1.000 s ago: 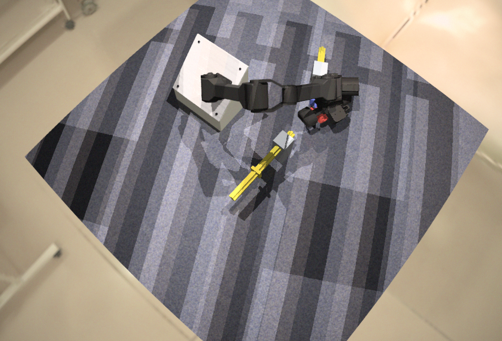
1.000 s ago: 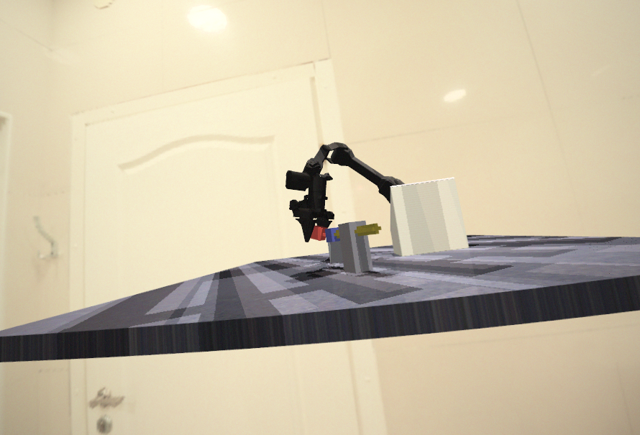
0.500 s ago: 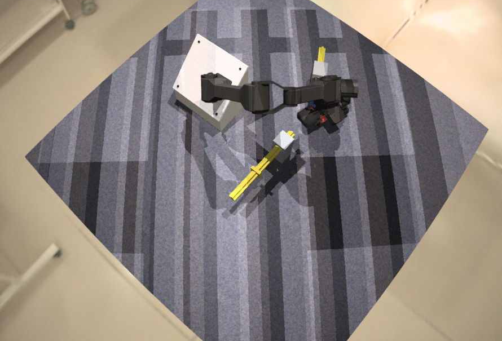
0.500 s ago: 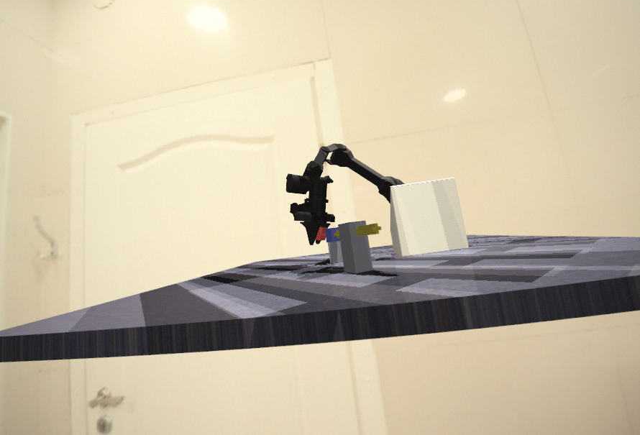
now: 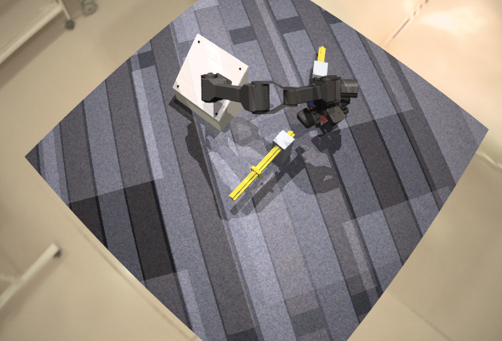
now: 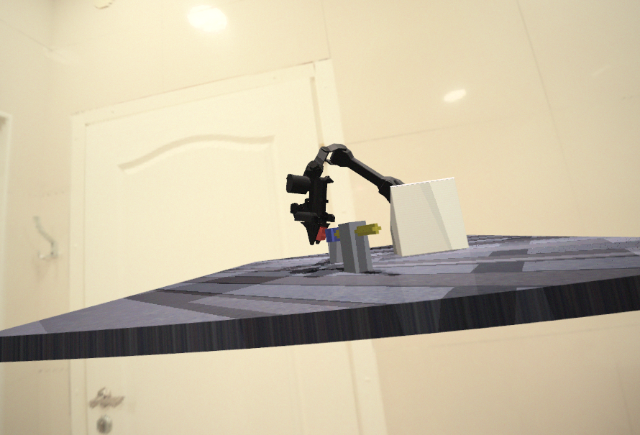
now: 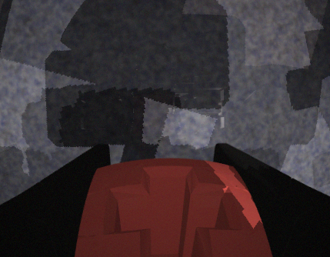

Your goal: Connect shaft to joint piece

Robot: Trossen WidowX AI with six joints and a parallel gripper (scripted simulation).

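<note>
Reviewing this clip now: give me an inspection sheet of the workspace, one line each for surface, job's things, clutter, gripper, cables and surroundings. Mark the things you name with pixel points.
Surface: blue-grey striped top (image 5: pixel 259 272) (image 6: pixel 248 305), patterned with shadows.
Job's things: red joint piece (image 5: pixel 323 119) (image 6: pixel 321 234) (image 7: pixel 167 208) between the fingers; blue part (image 6: pixel 332 234) beside it; long yellow shaft (image 5: pixel 267 162) (image 6: pixel 365 229) with a collar, through a grey block (image 5: pixel 283 140) (image 6: pixel 354 246); short yellow shaft (image 5: pixel 321 53) in another block (image 5: pixel 320 68).
Clutter: nothing seen.
Gripper: shut on the red piece (image 5: pixel 322 117) (image 6: pixel 315 239) (image 7: pixel 162 154).
Cables: nothing seen.
Surroundings: pale walls, a door (image 6: pixel 196 213), wheeled rack at the top view's upper left.
</note>
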